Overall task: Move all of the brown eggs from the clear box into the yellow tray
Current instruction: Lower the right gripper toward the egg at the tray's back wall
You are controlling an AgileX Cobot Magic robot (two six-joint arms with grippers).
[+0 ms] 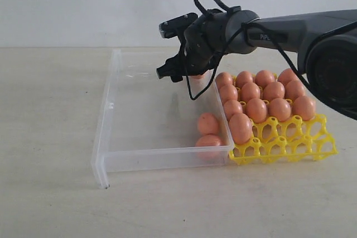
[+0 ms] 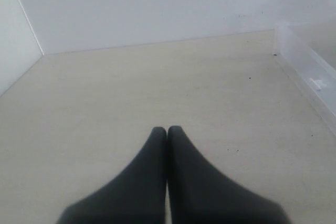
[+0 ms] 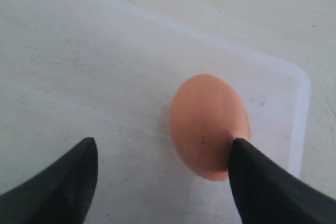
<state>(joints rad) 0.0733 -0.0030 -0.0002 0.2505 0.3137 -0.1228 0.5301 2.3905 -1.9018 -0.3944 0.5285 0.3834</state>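
Observation:
The clear box (image 1: 106, 124) lies left of the yellow tray (image 1: 290, 146), which holds several brown eggs (image 1: 256, 110). Two more eggs (image 1: 208, 123) (image 1: 210, 140) lie in the box's near right corner. My right gripper (image 1: 174, 71) hangs over the far part of the box, hiding all but a sliver of another egg (image 1: 196, 76). In the right wrist view that gripper (image 3: 164, 145) is open over the box floor, and the egg (image 3: 205, 121) lies beside one fingertip (image 3: 252, 171), off-centre in the gap. My left gripper (image 2: 167, 129) is shut and empty over bare table.
A wall of the clear box (image 2: 310, 74) runs along one side of the left wrist view, well away from the left gripper. The right arm (image 1: 301, 32) reaches in from the right above the tray. Pale tabletop surrounds both containers.

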